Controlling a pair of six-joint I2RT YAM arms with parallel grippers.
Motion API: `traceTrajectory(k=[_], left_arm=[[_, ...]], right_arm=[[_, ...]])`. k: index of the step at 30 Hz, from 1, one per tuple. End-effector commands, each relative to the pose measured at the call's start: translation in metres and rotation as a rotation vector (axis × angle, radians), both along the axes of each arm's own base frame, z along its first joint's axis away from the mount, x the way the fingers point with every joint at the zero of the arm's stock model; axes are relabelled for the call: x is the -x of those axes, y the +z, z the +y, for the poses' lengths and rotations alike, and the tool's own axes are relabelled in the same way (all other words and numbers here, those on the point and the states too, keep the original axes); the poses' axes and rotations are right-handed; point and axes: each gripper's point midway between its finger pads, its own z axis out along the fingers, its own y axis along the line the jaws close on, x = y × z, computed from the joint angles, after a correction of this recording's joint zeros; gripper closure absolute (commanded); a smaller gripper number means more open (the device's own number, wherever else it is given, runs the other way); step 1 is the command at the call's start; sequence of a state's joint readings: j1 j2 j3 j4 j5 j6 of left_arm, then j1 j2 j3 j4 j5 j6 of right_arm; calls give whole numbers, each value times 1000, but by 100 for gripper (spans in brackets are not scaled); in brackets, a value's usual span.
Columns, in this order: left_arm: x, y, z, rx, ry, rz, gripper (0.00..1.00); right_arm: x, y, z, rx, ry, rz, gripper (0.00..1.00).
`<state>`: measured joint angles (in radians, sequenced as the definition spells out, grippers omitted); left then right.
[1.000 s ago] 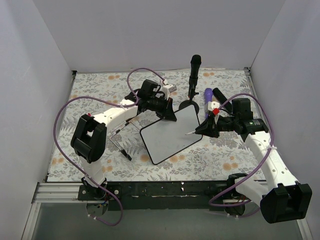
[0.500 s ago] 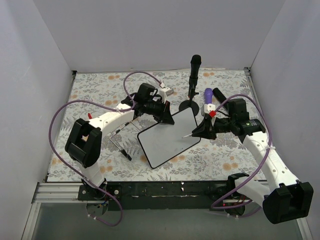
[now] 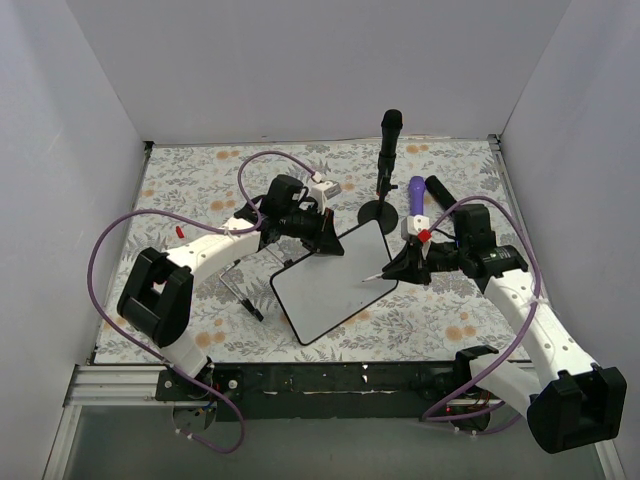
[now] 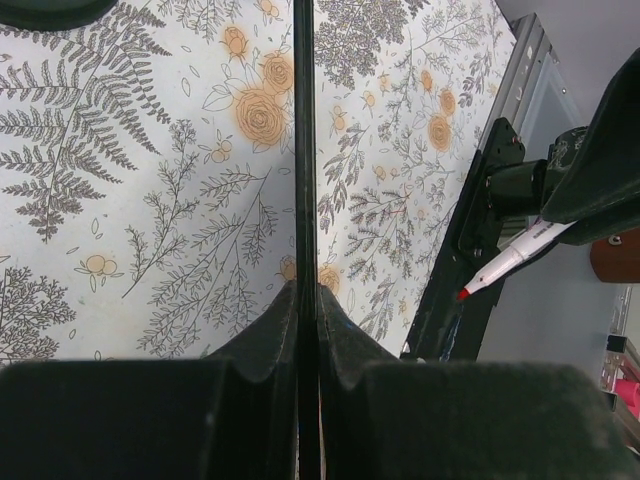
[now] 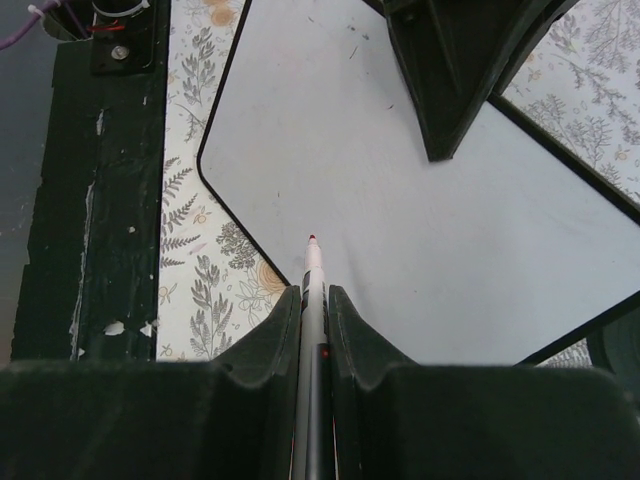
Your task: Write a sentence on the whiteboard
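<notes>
Whiteboard point(image 3: 335, 290) has slid leftward, far edge partly hidden by left claw point(image 3: 325, 240).

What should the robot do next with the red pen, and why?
Probably lower the pen onto the whiteboard and start the first letter. The right end effector grips the pen with its red tip near the board's edge, the left end effector clamps the board, and no writing shows.

Overhead view looks down from behind; only the right wrist view closely shows the whiteboard's face.
</notes>
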<state>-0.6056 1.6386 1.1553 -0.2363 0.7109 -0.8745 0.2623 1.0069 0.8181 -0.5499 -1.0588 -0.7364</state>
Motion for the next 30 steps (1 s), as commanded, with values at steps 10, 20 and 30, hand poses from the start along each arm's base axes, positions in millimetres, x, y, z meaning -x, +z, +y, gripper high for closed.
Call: traceTrajectory(k=[10,20,30], left_arm=[[9,18,1,44,-48,-105,100],[10,16,2,42,-42,-111,100],[9,15,2,43,-39,-107,100]], right_arm=[[12,-1,5,-51,65,-19,99],[13,-3,4,-54,68,-12,99],[13,-5,4,-53,68,-7,99]])
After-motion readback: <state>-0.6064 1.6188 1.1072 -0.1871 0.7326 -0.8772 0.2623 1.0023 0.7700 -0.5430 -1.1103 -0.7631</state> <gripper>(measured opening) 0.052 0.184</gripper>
